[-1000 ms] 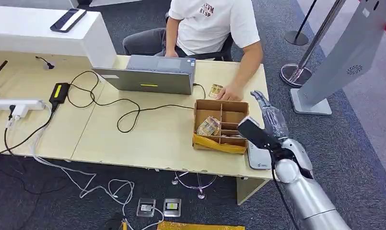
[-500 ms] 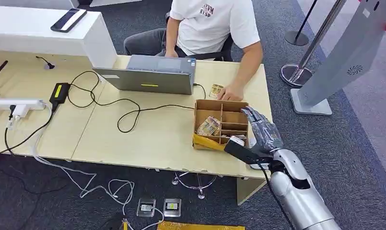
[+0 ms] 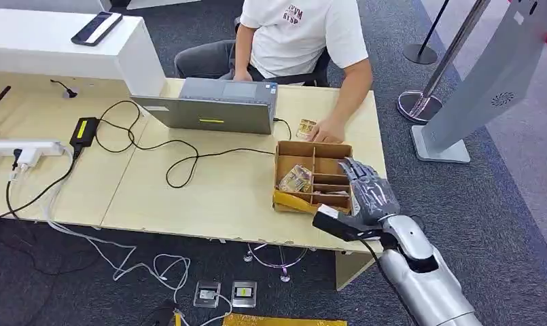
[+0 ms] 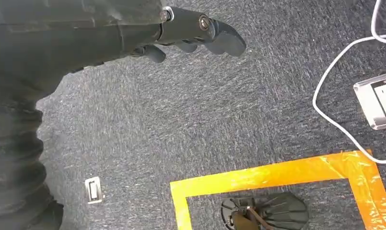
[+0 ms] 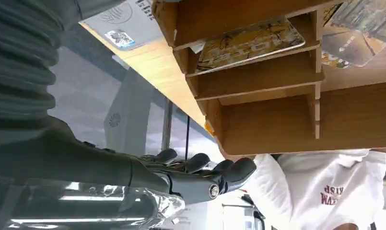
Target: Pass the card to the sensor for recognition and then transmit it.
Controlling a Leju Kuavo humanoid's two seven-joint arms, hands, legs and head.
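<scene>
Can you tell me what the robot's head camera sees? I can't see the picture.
The robot's silver right hand hovers over a brown cardboard box with compartments holding cards, at the corner of a wooden desk. Across the desk, a person in a white shirt sits behind a grey laptop.

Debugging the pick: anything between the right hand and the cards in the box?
Nothing visible. The right hand hangs over the right side of the cardboard box, whose slots are open on top; a card lies exposed in one slot, with only low dividers beside it.
</scene>
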